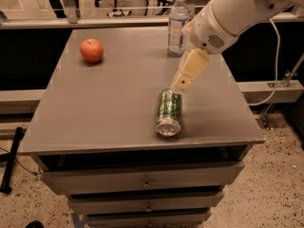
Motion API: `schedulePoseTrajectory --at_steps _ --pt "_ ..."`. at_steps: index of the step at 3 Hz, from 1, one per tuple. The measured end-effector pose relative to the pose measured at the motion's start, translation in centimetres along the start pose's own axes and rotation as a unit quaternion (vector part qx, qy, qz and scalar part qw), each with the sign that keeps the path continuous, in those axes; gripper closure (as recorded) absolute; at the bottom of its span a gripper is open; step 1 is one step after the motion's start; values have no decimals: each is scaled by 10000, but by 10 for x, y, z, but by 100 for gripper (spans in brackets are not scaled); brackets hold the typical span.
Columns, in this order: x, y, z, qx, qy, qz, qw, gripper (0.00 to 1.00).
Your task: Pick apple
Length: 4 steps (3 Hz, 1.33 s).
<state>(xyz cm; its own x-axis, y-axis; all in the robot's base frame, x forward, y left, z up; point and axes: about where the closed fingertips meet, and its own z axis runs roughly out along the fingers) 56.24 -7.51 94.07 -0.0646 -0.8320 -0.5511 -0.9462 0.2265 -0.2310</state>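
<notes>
The apple (pixel 91 50) is small, round and red-orange, and sits on the grey table top (pixel 118 103) at its far left. My gripper (pixel 183 82) hangs from the white arm (pixel 232 13) that reaches in from the upper right. It is over the middle right of the table, just above the far end of the lying green can (pixel 168 111). It is well to the right of the apple, nearer the table's front, and holds nothing that I can see.
A clear water bottle (pixel 177 25) stands at the table's far edge, behind the gripper. The green can lies on its side near the front edge. Drawers (pixel 142 182) are below the top. A cable (pixel 278 61) hangs at the right.
</notes>
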Motion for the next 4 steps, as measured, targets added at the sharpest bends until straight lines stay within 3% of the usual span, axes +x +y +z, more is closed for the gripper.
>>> schedulePoseTrajectory --at_steps 1,2,4 --pt "0 0 0 0 0 0 10000 0" --pt "-10 -7 19 10 -307 103 9995 0" --pt "-64 -75 106 168 -1327 471 9899 0"
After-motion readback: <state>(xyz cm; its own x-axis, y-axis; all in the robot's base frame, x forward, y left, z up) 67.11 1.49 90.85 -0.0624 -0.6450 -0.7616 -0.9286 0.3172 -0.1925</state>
